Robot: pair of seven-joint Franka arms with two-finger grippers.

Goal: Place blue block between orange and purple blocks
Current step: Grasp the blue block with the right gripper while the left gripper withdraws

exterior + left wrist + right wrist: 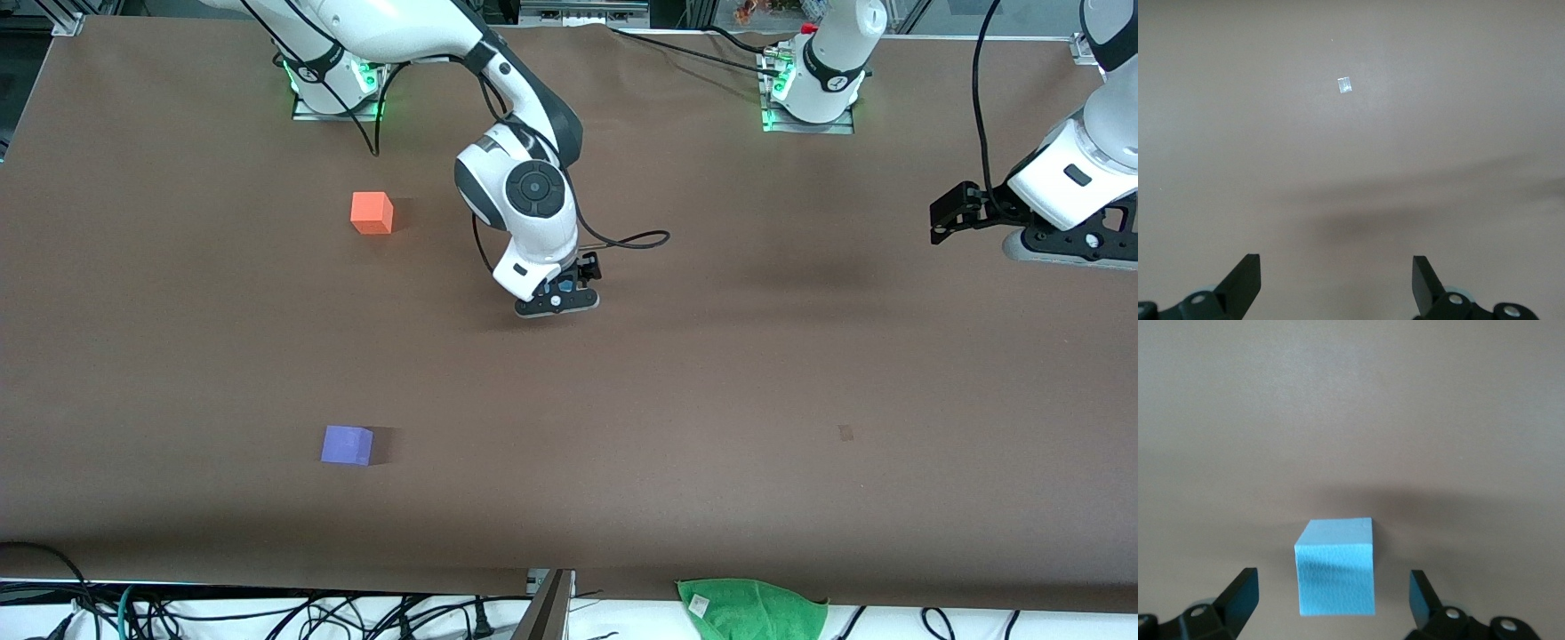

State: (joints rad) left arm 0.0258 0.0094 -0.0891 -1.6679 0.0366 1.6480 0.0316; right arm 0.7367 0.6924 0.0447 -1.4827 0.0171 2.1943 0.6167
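Right gripper low over mid-table, fingers spread above the small sky-blue matte cube; nothing grasped.

Blue cube: plain faces, faintly grained surface, sharp edges, sitting flat on the brown matte table cover below the two black fingertips, touching neither; hidden under the wrist in the front view. Bright orange matte cube rests toward the right arm's end, farther from the front camera. Violet-purple matte cube at that same end, nearer the camera, well apart from the orange. Left gripper waits over the left arm's end of the table, fingers released, holding nothing. Crumpled green cloth lies at the near table edge.
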